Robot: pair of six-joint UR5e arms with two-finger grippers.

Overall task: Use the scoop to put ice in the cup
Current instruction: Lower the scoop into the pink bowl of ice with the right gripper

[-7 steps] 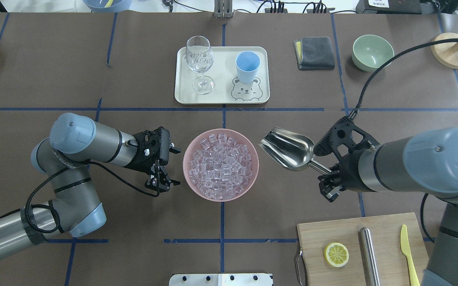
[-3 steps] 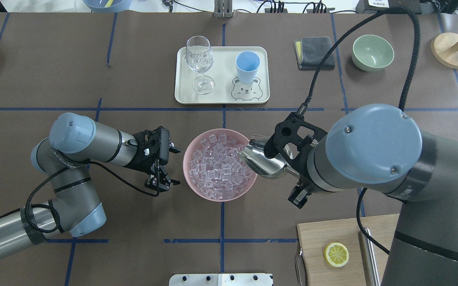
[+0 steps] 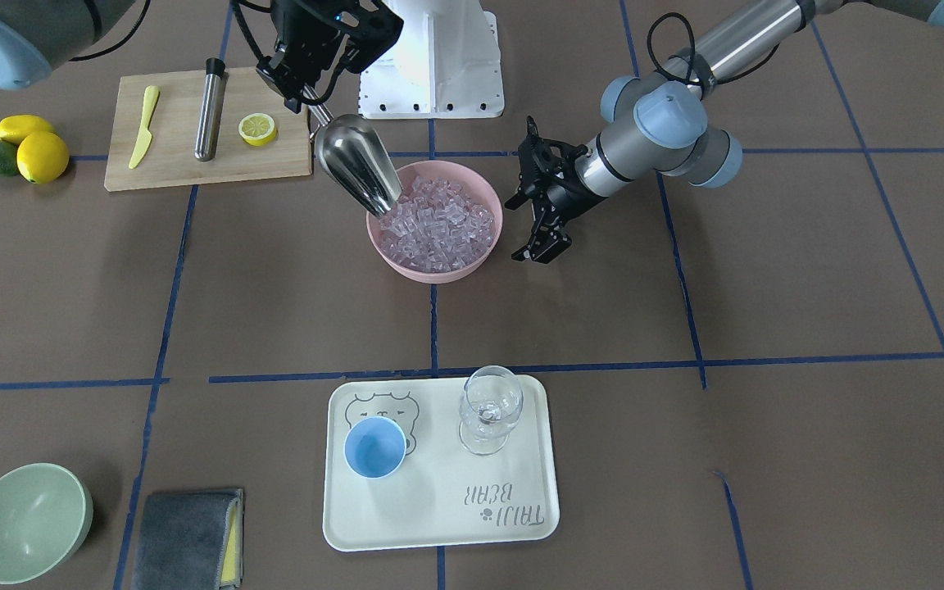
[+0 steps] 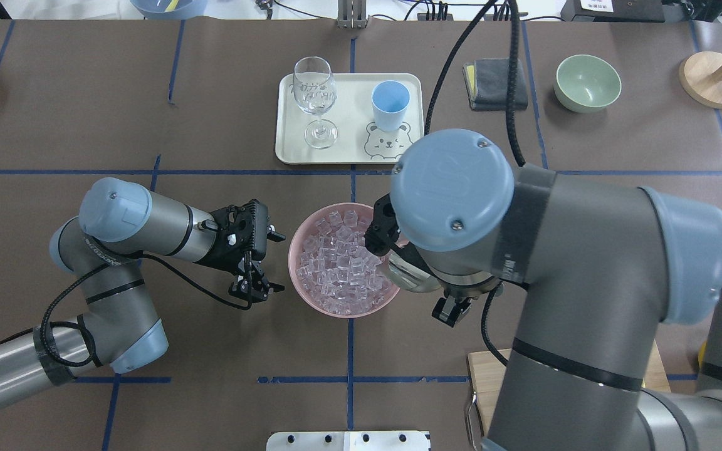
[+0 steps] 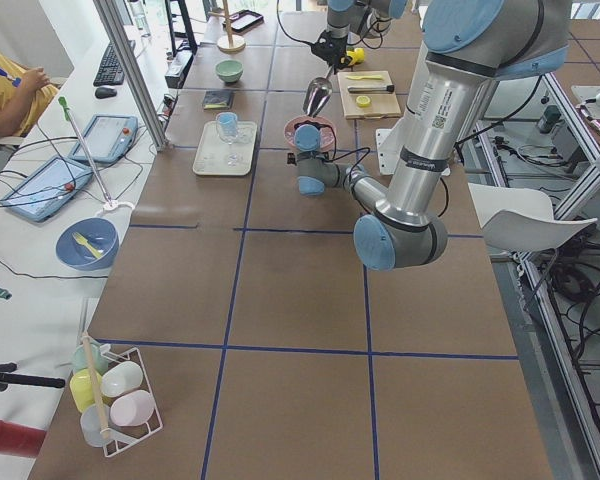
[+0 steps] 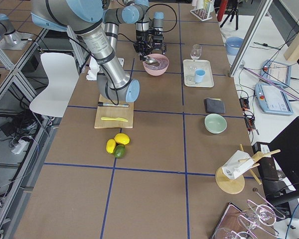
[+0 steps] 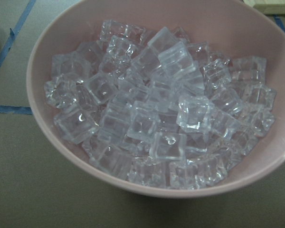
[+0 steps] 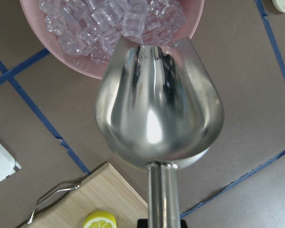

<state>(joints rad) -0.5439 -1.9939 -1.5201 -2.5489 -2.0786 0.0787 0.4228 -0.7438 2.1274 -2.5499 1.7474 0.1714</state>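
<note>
Right gripper (image 3: 312,105) clenching scoop (image 3: 355,170) handle; scoop lip angling down over pink bowl (image 3: 437,275) rim, above ice (image 3: 439,223). Left gripper (image 3: 539,247) hovering beside bowl, jaws released. Cup (image 3: 374,447) sitting on tray (image 3: 439,524).

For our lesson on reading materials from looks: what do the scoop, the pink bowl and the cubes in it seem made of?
The scoop: polished metal, likely stainless steel; mirror-like reflections.
The pink bowl: plastic or ceramic, cannot tell; even colour, soft sheen.
The cubes: clear, glassy, sharp highlights; ice or acrylic, unclear.
</note>
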